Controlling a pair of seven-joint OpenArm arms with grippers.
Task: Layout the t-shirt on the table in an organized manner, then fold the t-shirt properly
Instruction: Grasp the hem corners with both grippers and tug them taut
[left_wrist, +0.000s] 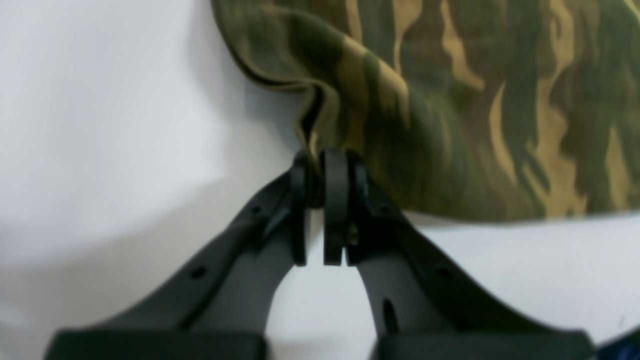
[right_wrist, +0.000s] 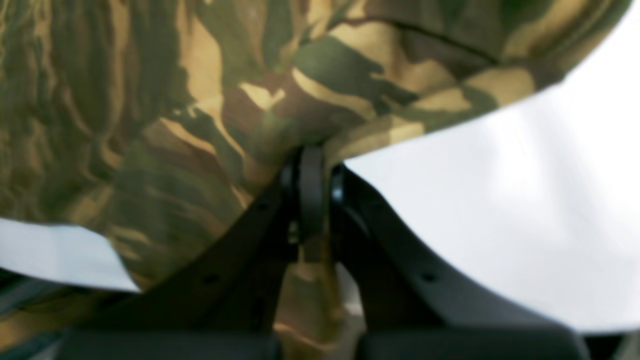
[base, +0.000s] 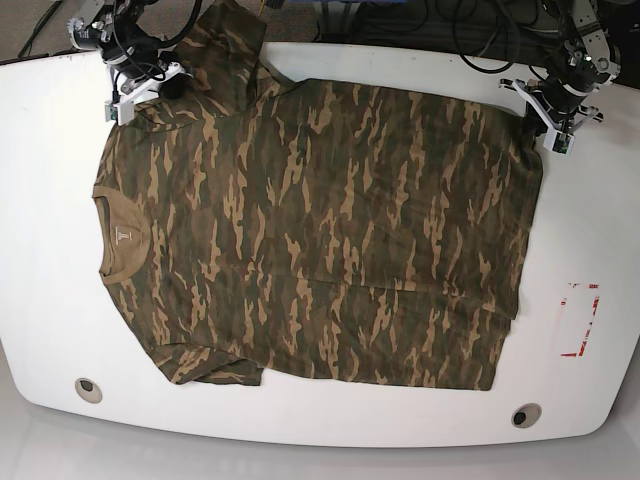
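Left gripper (left_wrist: 320, 210): jaws clamped on a hem corner of the t-shirt (base: 320, 230), cloth running away ahead of it. Right gripper (right_wrist: 312, 200): jaws clamped on the shoulder by the far sleeve. Shirt: spread flat on the table (base: 50, 150), long axis stretching gripper to gripper, collar at the right gripper's end; each arm nearest its own corner.

Bright even light, glossy table (base: 330, 425) sheen, wrist views soft and blurred

Soft matt camouflage cloth t-shirt (base: 320, 230), smooth glossy white table (base: 50, 200), matt black plastic jaws
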